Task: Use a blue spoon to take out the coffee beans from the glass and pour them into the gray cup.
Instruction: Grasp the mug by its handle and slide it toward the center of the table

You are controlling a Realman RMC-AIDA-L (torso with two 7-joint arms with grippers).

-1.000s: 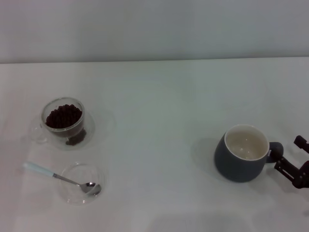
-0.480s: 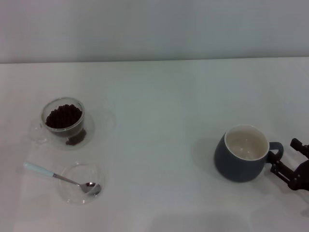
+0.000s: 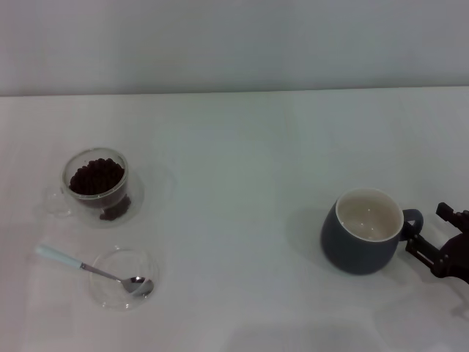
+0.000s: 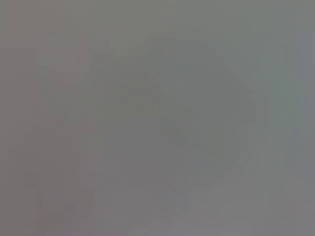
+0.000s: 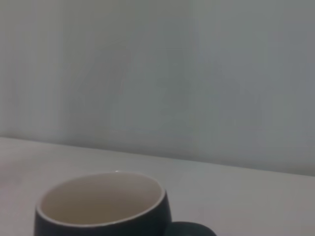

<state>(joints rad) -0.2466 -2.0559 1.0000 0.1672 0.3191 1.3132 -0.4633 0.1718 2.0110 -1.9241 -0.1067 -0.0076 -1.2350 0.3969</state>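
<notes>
The glass [image 3: 95,187] holds a heap of coffee beans [image 3: 96,176] and stands at the left of the white table. The blue spoon [image 3: 56,255] lies nearer me, its metal bowl resting in a shallow clear dish [image 3: 121,279]. The gray cup [image 3: 361,233], cream-white and empty inside, stands at the right with its handle [image 3: 411,220] pointing right; it also shows in the right wrist view [image 5: 101,206]. My right gripper [image 3: 429,230] is open at the handle, one finger on each side of it. My left gripper is out of view; its wrist view is blank grey.
The white table [image 3: 242,220] runs back to a pale wall. Its right edge is out of view.
My right gripper has moved left up to the cup's handle. The gray cup has shifted slightly left. The glass, spoon and dish have not moved.
</notes>
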